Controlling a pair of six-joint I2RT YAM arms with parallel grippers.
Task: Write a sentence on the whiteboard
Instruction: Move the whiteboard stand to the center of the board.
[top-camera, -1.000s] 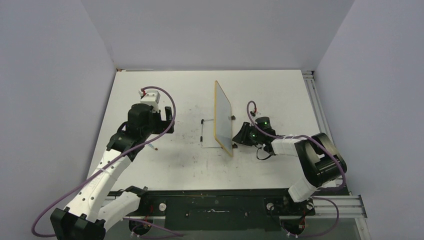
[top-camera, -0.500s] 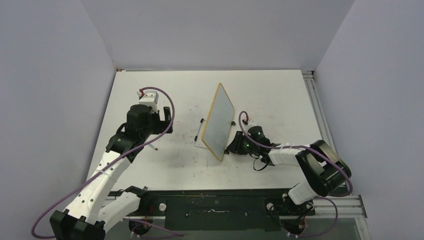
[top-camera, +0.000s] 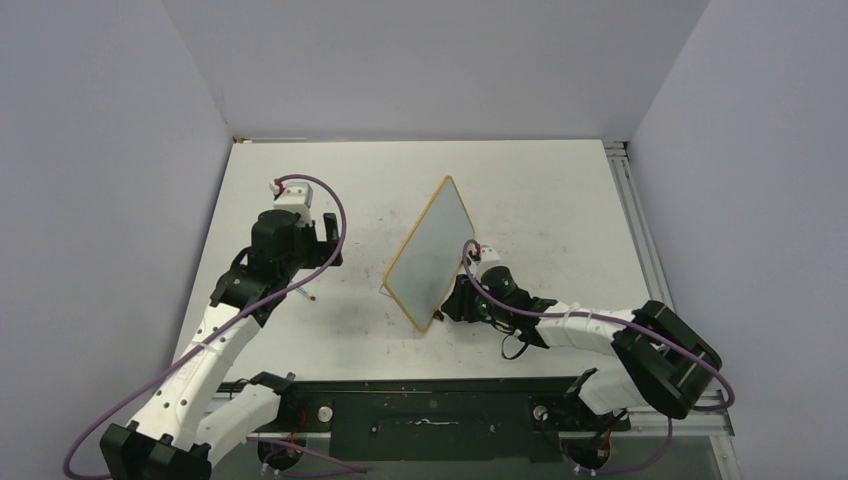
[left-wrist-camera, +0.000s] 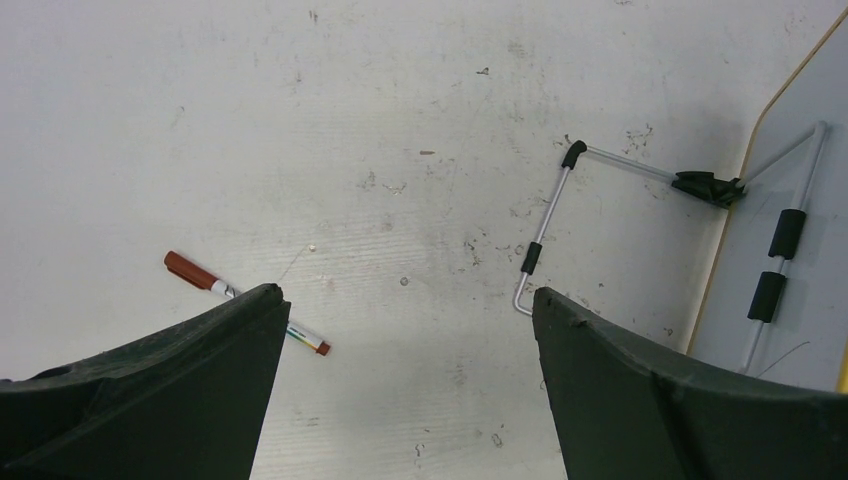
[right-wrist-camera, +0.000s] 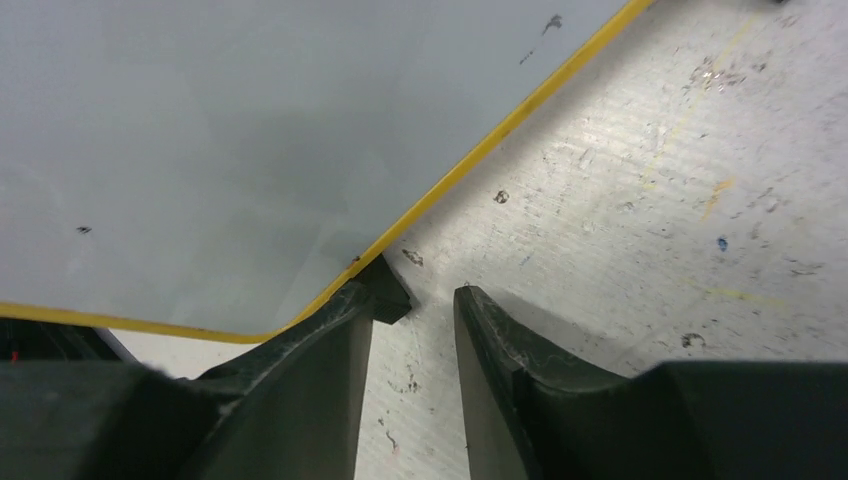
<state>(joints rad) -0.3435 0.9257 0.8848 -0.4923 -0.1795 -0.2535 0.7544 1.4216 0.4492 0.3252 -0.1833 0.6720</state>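
Yellow-framed whiteboard stands tilted, its lower corner at the right gripper. That gripper's jaws are narrowly parted with nothing between them, and one finger touches the board's black foot; its arm lies low and outstretched. The left gripper is spread wide and empty above the table, with the wire stand just right of it and a red-brown marker to its left.

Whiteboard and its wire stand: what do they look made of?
The whiteboard face looks like a smooth, glossy coated panel with soft reflections. Its frame is thin and yellow; wood or plastic, unclear. The wire stand looks like bare silvery metal rod with black, probably rubber, sleeves.
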